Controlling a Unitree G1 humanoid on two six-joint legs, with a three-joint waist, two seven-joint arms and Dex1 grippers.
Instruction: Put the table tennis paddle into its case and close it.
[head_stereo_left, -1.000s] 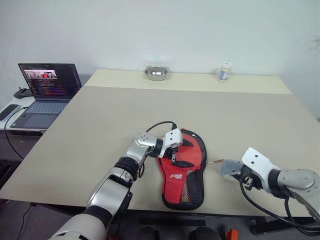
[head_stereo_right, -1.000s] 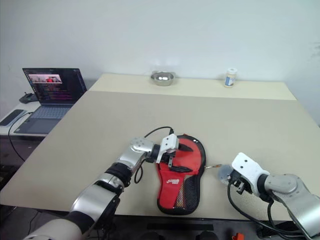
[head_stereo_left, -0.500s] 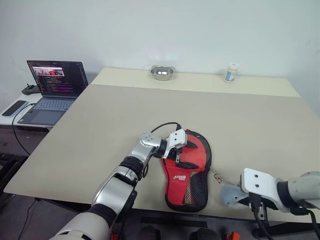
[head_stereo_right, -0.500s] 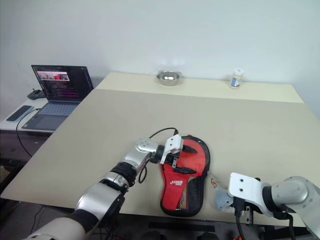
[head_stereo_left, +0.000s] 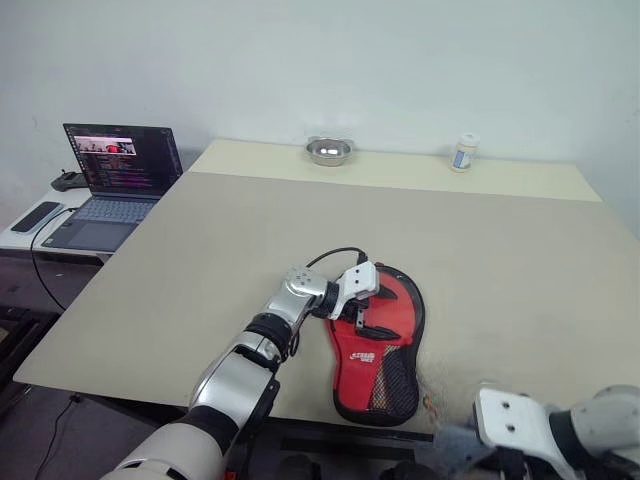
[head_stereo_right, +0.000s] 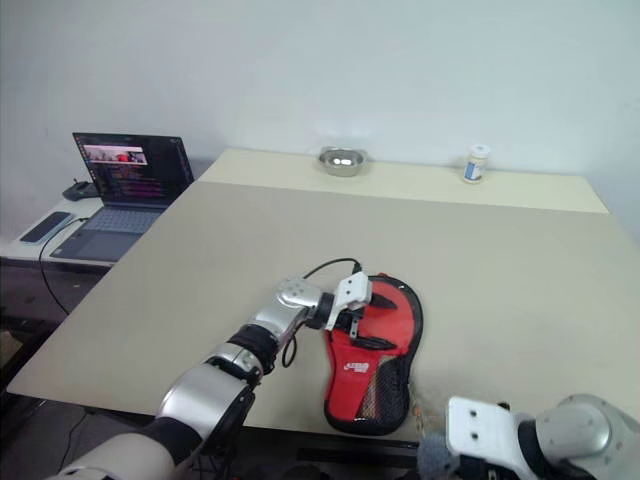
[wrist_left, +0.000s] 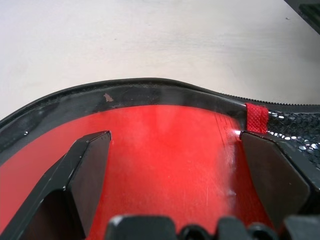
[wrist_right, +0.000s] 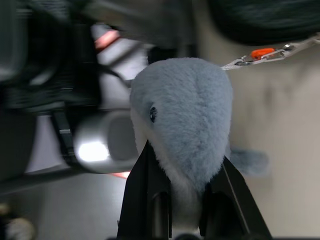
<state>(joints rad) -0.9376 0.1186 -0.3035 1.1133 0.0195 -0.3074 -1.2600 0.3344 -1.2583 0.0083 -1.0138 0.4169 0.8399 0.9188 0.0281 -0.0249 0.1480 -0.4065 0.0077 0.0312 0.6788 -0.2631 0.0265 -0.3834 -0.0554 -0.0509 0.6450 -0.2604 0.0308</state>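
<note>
Right wrist view: fuzzy grey plush dolphin (wrist_right: 187, 120) between black fingers (wrist_right: 145, 200).

The left arm (head_stereo_left: 262, 345) is built of rounded silver-grey shells with black ribbed joint bands between them, and a thin black cable (head_stereo_left: 332, 256) loops up from the wrist segment to a white angular housing behind the left gripper (head_stereo_left: 362, 312). That gripper's fingers (wrist_left: 90, 165) are matte black, blocky wedges with flat faces and chamfered edges. The right arm (head_stereo_right: 575, 435) has the same silver shell over a black joint ring and ends in a white boxy wrist housing (head_stereo_right: 482, 428) with small dark screw holes, and the right gripper (wrist_right: 182, 200) carries slim black fingers.
</note>
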